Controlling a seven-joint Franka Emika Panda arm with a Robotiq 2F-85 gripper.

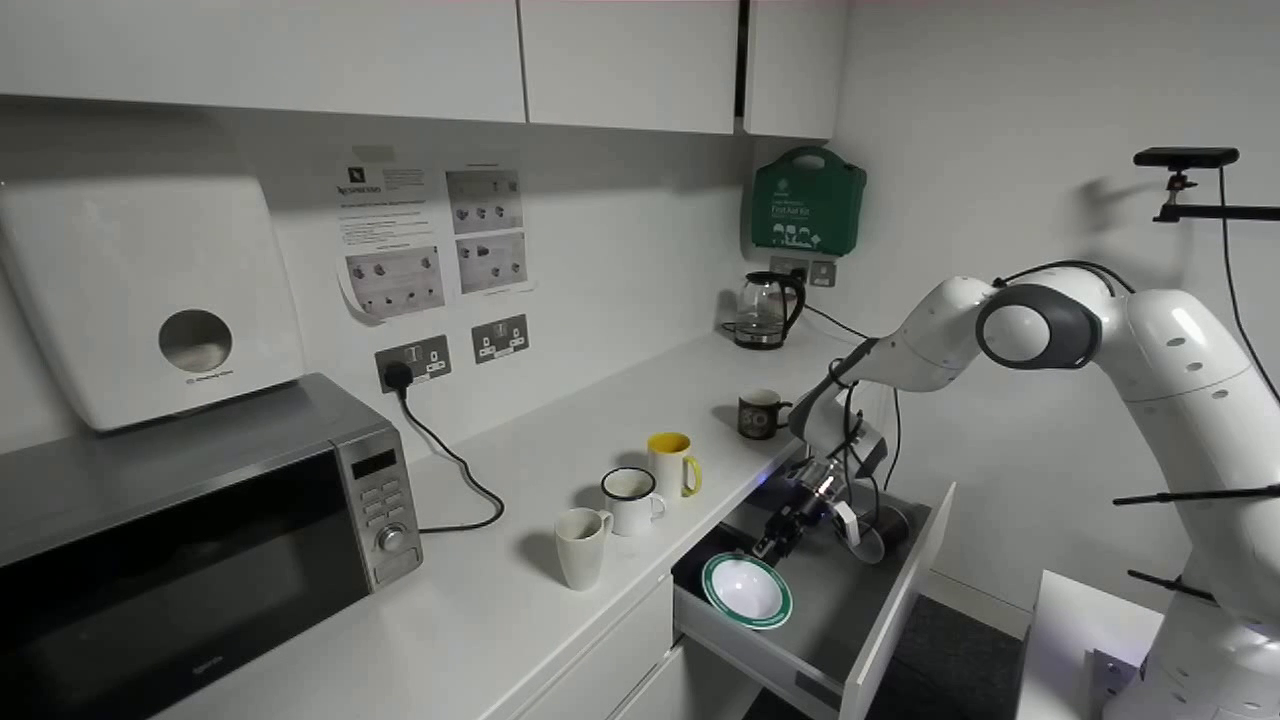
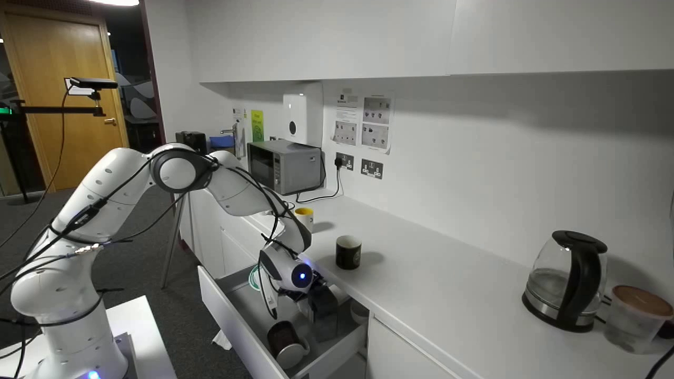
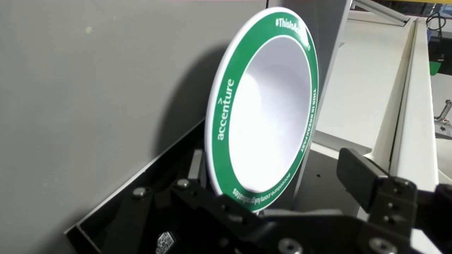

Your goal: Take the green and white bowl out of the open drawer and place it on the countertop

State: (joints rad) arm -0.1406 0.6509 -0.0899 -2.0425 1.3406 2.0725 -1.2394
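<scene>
- A green and white bowl (image 3: 268,120) lies in the open drawer (image 1: 835,600), near one end, with the claw (image 3: 272,160) at its rim, fingers (image 3: 360,173) parted wide and nothing held; whether a finger touches the bowl is hard to tell.
- The grip likely calls for care: one finger inside the rim, one outside, squared to the edge, then a gentle squeeze, since the sloped rim may slip or swivel.
- A straight, level lift should pass the lip of the worktop (image 2: 432,295) before any swing toward a landing spot between the dark mug (image 2: 348,253) and the kettle (image 2: 568,279).
- The bowl's green band reads "accenture," "THIS IS BREAKFAST" and "accenture.com/ukgraduates"; a hashtag, "#ThisIsAc," runs into glare.
- A sheet (image 1: 390,240) is headed "Nespresso"; a green box (image 1: 808,200) reads "First Aid Kit"; the dark mug's number looks like "30."
</scene>
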